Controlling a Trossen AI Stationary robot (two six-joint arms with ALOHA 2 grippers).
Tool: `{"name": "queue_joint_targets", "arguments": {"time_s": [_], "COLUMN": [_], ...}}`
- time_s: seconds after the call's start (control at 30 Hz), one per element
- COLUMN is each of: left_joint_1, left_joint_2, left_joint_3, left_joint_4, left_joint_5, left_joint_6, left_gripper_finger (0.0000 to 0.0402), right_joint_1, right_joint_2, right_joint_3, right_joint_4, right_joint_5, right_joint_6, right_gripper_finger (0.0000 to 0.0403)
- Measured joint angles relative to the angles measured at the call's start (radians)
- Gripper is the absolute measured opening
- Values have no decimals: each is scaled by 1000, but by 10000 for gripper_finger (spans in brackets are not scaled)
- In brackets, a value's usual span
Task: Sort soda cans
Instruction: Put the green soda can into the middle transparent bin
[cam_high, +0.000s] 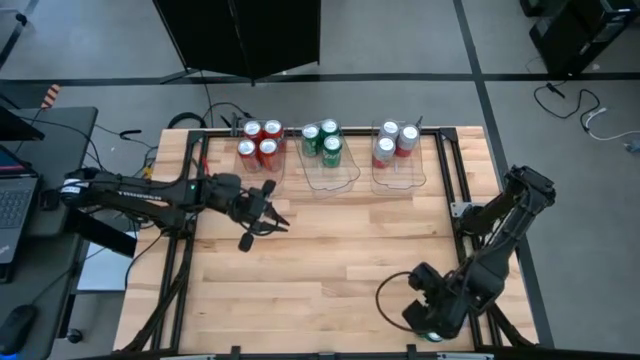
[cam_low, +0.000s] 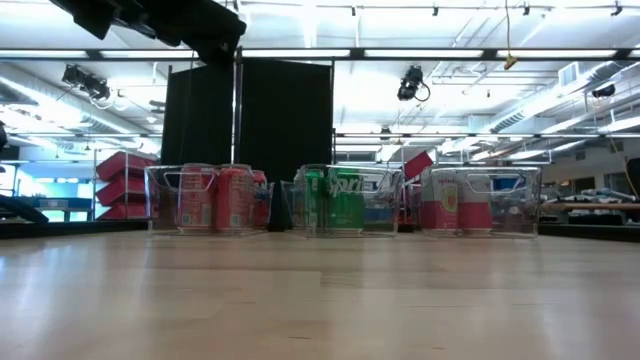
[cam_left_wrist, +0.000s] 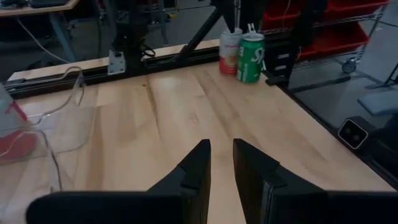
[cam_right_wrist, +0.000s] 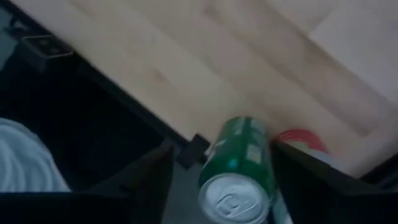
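Observation:
Three clear bins stand along the far edge. They hold several red soda cans (cam_high: 260, 142), three green ones (cam_high: 324, 142) and three silver-white ones (cam_high: 395, 142). One more green can (cam_left_wrist: 250, 57) and a silver-white can (cam_left_wrist: 231, 52) stand upright side by side at the table's near right corner. My right gripper (cam_right_wrist: 224, 149) hangs open over them, pointing down, one finger on each side of the green can (cam_right_wrist: 239, 168). In the high view the right gripper (cam_high: 432, 318) hides the silver-white can and most of the green one. My left gripper (cam_left_wrist: 221, 163), left of the table's middle, is shut to a narrow slit with nothing in it.
The bins (cam_low: 345, 200) show in a row across the low view, and the green bin's near half (cam_high: 335, 178) holds no cans. Bare wood lies between the two grippers. A black frame rail (cam_high: 445, 170) runs along the table's right side.

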Motion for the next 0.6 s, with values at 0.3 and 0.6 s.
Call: {"name": "queue_joint_targets", "arguments": {"time_s": [0.3,0.6], "left_joint_1": [-33,-52], "left_joint_2": [0,0], "left_joint_3": [0,0], "left_joint_4": [0,3], "left_joint_5": [-6,-81], "left_joint_6": [0,-13], "left_gripper_finger": [67,67], "right_joint_1": [83,109], "right_joint_2": [81,168], "right_joint_3": [1,1], "right_joint_4": [49,65], "right_joint_5": [-30,-115], "right_joint_6": [-126,-236], "right_gripper_finger": [338,343]}}
